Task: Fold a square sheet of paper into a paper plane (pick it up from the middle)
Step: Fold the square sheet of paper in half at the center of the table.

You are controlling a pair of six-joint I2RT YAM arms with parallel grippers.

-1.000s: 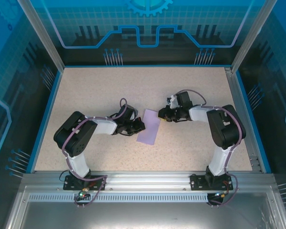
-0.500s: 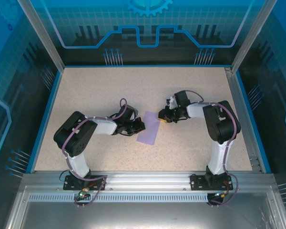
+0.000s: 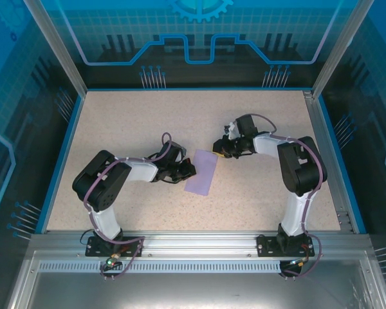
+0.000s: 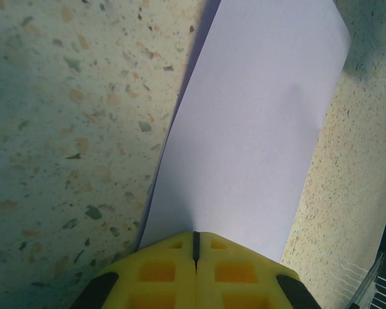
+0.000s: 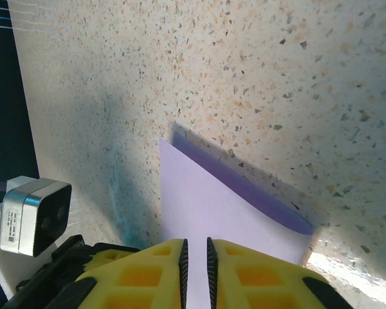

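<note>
**A:** Where does the sheet of paper (image 3: 202, 172) lie?

**B:** Near the middle of the speckled tabletop (image 3: 148, 122). It shows as a narrow lavender oblong, slanting from far right to near left, and it sits between the two arms.

**A:** And the left gripper (image 3: 189, 170)?

**B:** It is at the sheet's left long edge, about halfway along. In the left wrist view its yellow fingers (image 4: 238, 270) are pressed together, with only a hairline seam between them. The paper spreads away from just ahead of the tips. The gripper is nearly closed, but I cannot tell whether the paper's edge is nipped in the seam or merely lies under the tips.

**A:** The right gripper (image 3: 219, 153)?

**B:** From above it is at the sheet's far right corner. In the right wrist view its fingers (image 5: 148, 270) stand narrowly apart, with a slim slot between them, and pale paper runs up to the tips and under them. A darker purple band (image 5: 244, 187) lines the paper's far edge there, with shadow beyond it on the tabletop. I cannot tell whether the tips touch the paper.

**A:** How do the two grippers stand to each other?

**B:** They are near each other, on opposite sides of the sheet.
</note>
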